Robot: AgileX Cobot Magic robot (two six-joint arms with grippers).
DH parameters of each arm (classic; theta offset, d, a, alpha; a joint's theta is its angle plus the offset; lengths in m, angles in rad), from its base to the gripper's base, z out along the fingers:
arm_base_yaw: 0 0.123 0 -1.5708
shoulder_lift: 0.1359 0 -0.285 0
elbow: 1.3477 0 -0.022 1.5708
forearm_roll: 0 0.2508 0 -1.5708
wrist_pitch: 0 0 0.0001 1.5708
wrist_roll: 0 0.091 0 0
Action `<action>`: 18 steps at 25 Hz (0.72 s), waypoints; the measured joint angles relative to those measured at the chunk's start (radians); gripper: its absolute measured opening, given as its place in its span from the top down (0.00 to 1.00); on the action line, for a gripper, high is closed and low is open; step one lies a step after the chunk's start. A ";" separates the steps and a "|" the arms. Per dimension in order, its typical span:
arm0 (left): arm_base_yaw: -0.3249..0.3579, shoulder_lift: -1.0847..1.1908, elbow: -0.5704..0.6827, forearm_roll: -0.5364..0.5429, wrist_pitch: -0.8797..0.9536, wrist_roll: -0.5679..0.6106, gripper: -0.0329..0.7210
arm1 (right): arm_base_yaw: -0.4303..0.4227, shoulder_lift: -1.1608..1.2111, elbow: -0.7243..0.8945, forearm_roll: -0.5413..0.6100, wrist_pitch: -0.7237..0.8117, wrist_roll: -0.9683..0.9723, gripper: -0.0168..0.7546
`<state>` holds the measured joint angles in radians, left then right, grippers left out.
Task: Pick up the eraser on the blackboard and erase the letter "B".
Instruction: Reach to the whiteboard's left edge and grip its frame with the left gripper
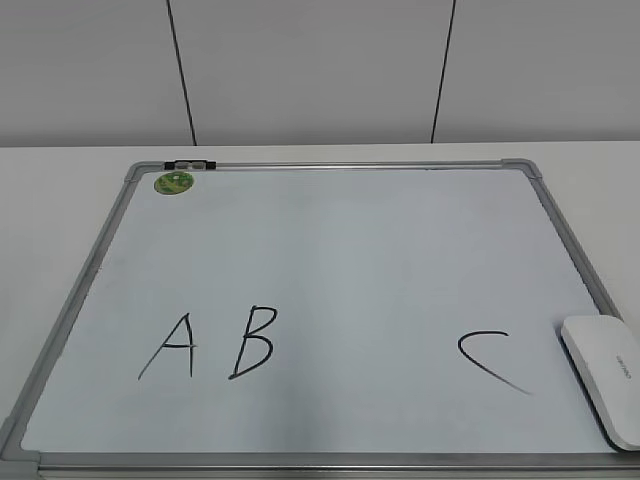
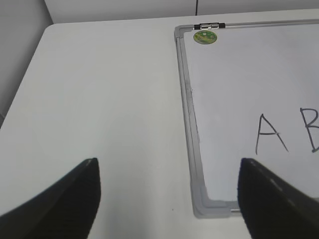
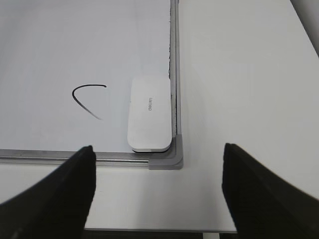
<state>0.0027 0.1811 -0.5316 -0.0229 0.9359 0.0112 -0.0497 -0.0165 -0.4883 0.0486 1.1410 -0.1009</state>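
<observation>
Beside the blackboard's (image 1: 300,250) right frame lies the eraser (image 3: 149,113); both hands (image 2: 167,199) (image 3: 158,184) gape, empty.

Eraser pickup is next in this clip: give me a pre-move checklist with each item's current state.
1. The eraser lies flat on the blackboard, in its near right corner against the frame: ok.
2. Right gripper is open and empty, with the eraser ahead between its fingers: ok.
3. Nothing lies on or over the eraser: ok.
4. The letter "B" is unerased, between the "A" and the "C": ok.
5. Left gripper is open at the board's left edge, clear of the eraser: ok.
6. Finger room on the eraser's frame side: none.
</observation>
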 joint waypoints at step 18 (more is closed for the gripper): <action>-0.062 0.920 -0.203 -0.035 -0.248 0.000 0.14 | 0.000 0.000 0.000 0.000 0.000 0.000 0.22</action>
<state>-0.0594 1.1012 -0.7349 -0.0583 0.6882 0.0112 -0.0497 -0.0165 -0.4883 0.0486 1.1410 -0.1009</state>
